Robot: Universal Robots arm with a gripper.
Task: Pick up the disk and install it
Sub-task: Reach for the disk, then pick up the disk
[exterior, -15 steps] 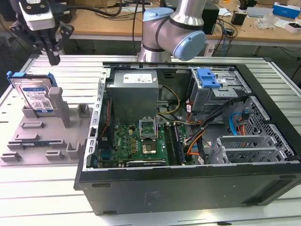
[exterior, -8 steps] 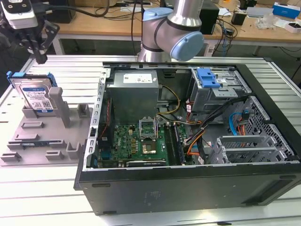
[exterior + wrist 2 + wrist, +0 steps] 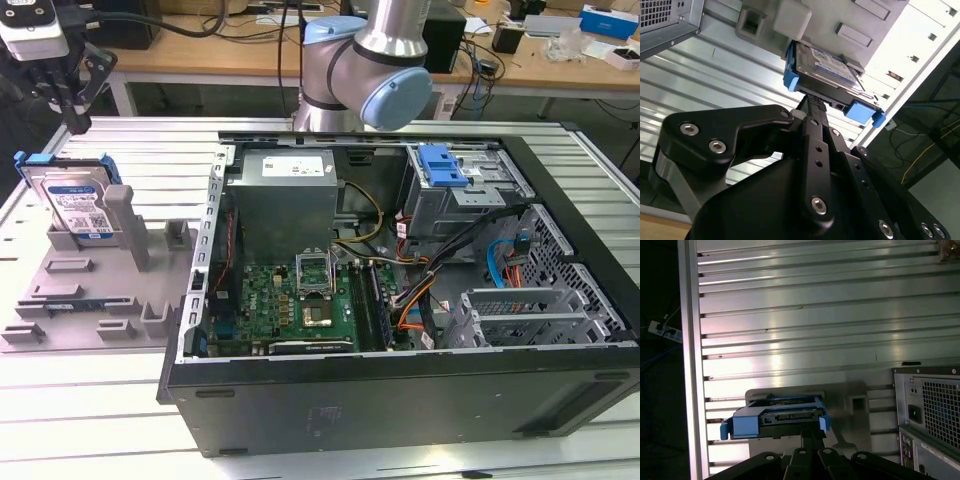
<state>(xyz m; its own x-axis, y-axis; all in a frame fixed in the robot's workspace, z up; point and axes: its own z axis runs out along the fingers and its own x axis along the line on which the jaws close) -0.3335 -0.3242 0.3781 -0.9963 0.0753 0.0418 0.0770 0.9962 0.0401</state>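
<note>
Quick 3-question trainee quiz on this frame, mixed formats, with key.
1. True or false: the disk is already inside the case.
2. The disk sits: A) in the grey holder B) in the drive bay C) on the motherboard.
3. Fill in: the gripper hovers nearest the ____.
Key: 1 false; 2 A; 3 disk.

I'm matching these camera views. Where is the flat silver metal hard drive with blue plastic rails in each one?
Exterior view: the disk stands tilted in the grey plastic holder, at the exterior view's left.
Second wrist view: the disk shows its label face, just beyond the gripper.
First wrist view: the disk turns its blue-framed end edge toward the camera.
Shared landmark: the grey holder.
</note>
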